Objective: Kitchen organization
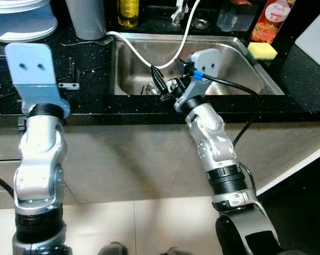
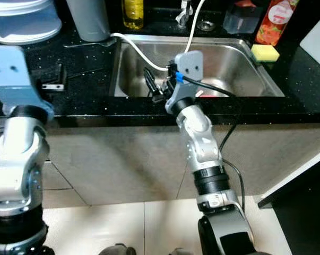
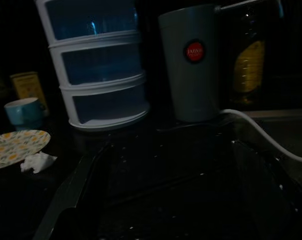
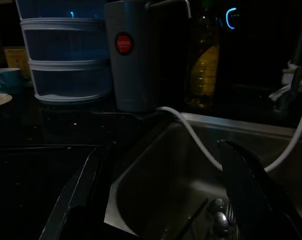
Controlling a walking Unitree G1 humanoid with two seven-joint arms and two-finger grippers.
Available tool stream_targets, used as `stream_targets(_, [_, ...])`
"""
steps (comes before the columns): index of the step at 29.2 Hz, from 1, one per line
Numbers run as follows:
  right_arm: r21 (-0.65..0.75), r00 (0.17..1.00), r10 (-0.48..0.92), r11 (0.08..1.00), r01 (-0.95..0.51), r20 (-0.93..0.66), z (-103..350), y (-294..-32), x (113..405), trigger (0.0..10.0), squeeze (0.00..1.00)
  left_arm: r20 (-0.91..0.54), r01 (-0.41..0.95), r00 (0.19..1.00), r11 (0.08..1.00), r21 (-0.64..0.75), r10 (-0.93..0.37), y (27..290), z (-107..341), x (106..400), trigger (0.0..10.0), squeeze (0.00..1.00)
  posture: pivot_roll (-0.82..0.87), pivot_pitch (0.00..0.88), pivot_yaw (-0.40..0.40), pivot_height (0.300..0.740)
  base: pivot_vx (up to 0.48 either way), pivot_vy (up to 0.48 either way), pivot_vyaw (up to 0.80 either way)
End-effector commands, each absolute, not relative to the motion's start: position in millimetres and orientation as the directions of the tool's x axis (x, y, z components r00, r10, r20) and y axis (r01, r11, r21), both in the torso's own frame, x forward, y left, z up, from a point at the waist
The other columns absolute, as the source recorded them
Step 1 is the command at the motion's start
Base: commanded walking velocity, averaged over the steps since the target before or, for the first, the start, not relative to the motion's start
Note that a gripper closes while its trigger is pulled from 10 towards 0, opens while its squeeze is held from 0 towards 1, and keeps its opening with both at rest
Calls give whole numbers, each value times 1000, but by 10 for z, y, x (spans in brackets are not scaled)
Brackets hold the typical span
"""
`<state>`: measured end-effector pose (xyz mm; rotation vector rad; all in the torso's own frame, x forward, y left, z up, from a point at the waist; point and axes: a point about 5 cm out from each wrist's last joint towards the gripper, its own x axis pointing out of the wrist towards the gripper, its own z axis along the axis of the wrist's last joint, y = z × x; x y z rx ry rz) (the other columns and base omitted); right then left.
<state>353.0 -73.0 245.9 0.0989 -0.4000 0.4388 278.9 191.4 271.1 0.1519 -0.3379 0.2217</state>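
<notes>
I'm holding the right gripper (image 1: 161, 87) over the front edge of the sink (image 1: 228, 58), jaws spread wide, gripping nothing. The left gripper (image 3: 161, 200) is hovering above the black counter (image 1: 88, 69) left of the sink, jaws wide too. A white hose (image 1: 144, 56) is trailing into the basin; a sponge (image 1: 262, 50) is sitting at its right corner.

Head views bright and sharp; glare on sink (image 1: 223, 58) steel. Both wrist views very dim, murky toward 6 o'clock.
</notes>
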Motion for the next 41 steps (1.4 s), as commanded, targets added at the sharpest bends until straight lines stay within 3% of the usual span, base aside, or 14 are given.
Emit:
stream_targets(1, [18,838,375,909,-416,397,2447,-772,3504,10000,0,325,-212,930,972,99,170,1887,2669,2821,10000,0,8,59,-21,740,0,0,0])
stream_targets(8, [16,865,317,937,-350,390,2414,-953,3552,10000,0,298,-231,932,971,56,204,2010,2691,2913,10000,0,4,56,12,740,0,0,0])
stream_targets(20, [-4,862,318,939,-344,395,2461,-943,3564,10000,0,208,-262,949,960,94,239,2119,2531,2949,10000,0,26,56,32,740,0,0,0])
stream_targets(30, [7,886,204,974,-228,416,2482,-1134,3574,10000,0,146,-235,968,939,251,203,2365,2570,3043,10000,0,52,67,99,740,0,0,0])
stream_targets(36, [11,884,151,985,-173,442,2530,-1249,3536,10000,0,144,-156,982,959,235,124,2219,2524,3174,10000,0,11,52,140,740,0,0,0])
stream_targets(41, [18,879,125,988,-150,460,2564,-1294,3511,10000,0,89,-165,984,974,156,153,2273,2465,3255,10000,0,-7,47,163,740,0,0,0])
